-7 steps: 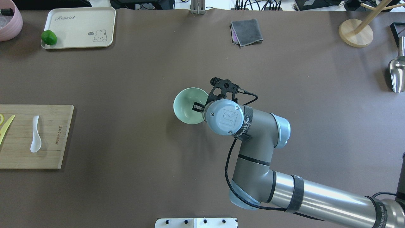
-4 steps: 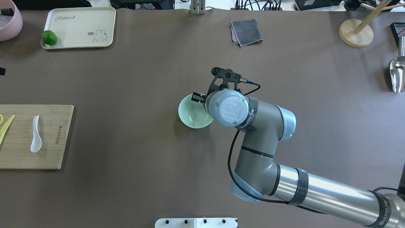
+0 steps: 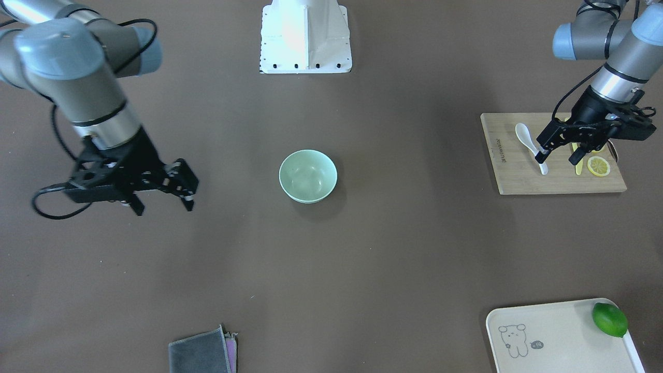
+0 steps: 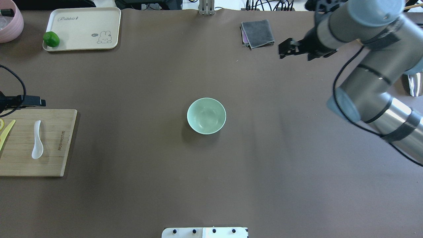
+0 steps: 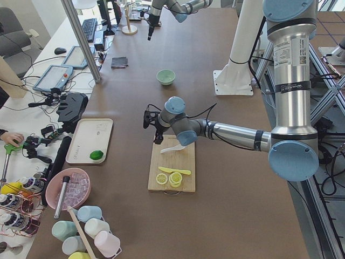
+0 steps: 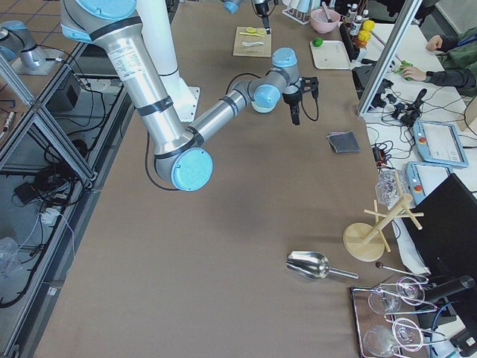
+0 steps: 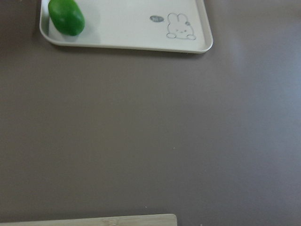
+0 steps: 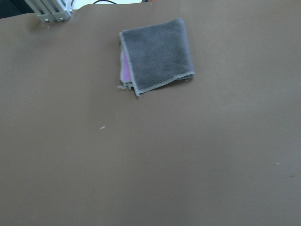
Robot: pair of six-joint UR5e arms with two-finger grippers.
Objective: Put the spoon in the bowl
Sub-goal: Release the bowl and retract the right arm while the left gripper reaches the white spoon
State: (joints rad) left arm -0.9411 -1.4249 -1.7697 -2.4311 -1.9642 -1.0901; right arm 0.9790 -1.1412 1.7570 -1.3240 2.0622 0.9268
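The mint-green bowl point(image 4: 206, 115) stands upright and empty at the table's middle, also in the front view point(image 3: 308, 176). The white spoon point(image 4: 37, 140) lies on the wooden cutting board point(image 4: 56, 158) at the left in the overhead view, at the right in the front view point(image 3: 528, 139). My left gripper point(image 3: 562, 150) is open and empty, hovering just beyond the board's far edge. My right gripper point(image 3: 163, 202) is open and empty, raised well to the right of the bowl, near the grey cloth in the overhead view point(image 4: 285, 49).
A yellow knife point(image 4: 6, 134) and a lemon slice point(image 3: 598, 166) lie on the board beside the spoon. A cream tray point(image 4: 82, 19) with a lime point(image 4: 51, 39) sits far left. A grey cloth point(image 4: 257, 33), wooden stand point(image 4: 371, 33) and metal scoop point(image 4: 414, 76) are far right.
My right gripper let go of the bowl, which it had shifted slightly, and has drawn away to the far right. My left arm has come in close to the cutting board.
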